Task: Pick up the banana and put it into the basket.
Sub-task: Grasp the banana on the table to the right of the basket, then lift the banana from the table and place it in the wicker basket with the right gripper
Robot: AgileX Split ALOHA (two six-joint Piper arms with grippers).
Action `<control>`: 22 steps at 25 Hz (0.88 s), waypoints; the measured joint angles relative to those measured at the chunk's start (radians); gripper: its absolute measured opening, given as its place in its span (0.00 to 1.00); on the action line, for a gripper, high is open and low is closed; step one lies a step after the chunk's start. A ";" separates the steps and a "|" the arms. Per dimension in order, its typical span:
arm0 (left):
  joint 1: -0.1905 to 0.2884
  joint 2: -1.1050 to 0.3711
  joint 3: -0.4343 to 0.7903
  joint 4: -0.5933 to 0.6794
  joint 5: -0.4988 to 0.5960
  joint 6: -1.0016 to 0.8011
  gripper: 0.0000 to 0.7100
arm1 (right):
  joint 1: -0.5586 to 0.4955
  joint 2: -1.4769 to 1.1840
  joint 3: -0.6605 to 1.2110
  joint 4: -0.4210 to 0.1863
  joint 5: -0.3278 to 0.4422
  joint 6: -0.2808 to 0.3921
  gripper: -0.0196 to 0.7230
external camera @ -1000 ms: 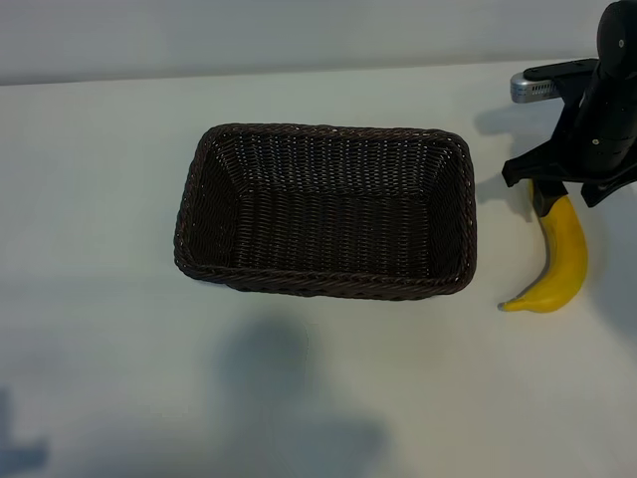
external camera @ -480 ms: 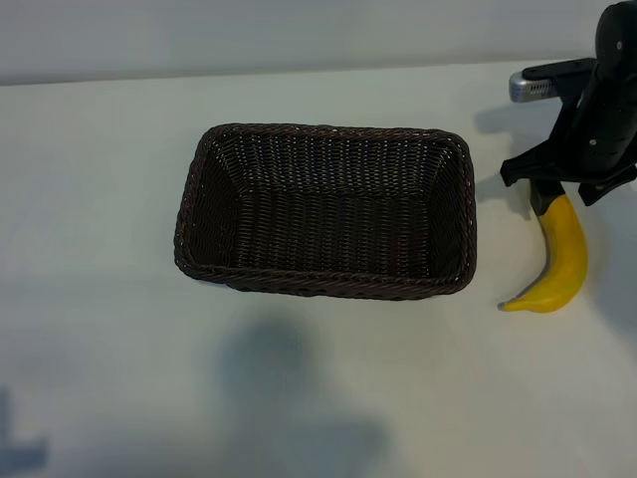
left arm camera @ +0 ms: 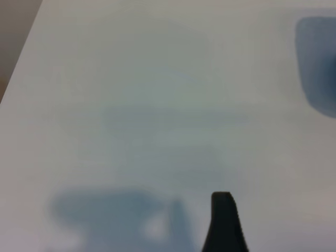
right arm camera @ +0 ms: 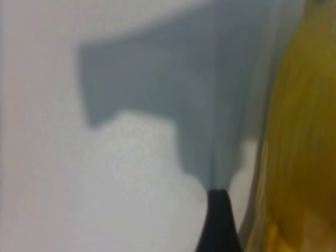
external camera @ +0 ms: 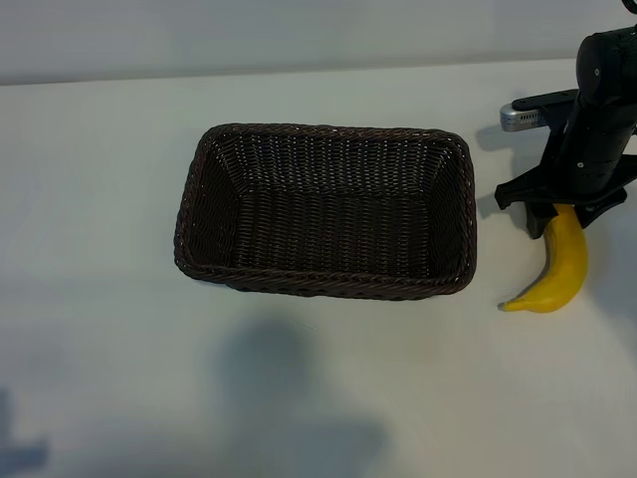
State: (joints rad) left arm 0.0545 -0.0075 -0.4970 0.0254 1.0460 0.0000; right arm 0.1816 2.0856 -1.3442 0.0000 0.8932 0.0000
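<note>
Right of the basket (external camera: 325,211), your banana (external camera: 559,269) lies on the table (external camera: 100,199), its upper end under your right gripper (external camera: 553,214), which hangs open over it, nothing grasped. Your left gripper (left arm camera: 224,220) is parked open.

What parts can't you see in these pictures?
- Exterior view: the banana's upper end is hidden under the right gripper.
- Right wrist view: the banana is blurred and cut off by the picture's edge.
- Left wrist view: only one finger of the left gripper shows over the bare table; neither banana nor basket appears there.
</note>
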 joint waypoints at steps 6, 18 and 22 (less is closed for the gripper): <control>0.000 0.000 0.000 0.000 0.000 0.000 0.76 | 0.000 0.000 0.000 -0.014 0.009 0.000 0.60; 0.000 0.000 0.000 0.000 0.000 0.000 0.76 | 0.000 -0.116 -0.028 -0.042 0.157 0.000 0.60; 0.000 0.000 0.000 0.000 0.000 0.000 0.76 | 0.000 -0.159 -0.097 -0.047 0.248 -0.008 0.60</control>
State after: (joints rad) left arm 0.0545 -0.0075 -0.4970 0.0254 1.0460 0.0000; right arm 0.1816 1.9263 -1.4412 -0.0468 1.1409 -0.0081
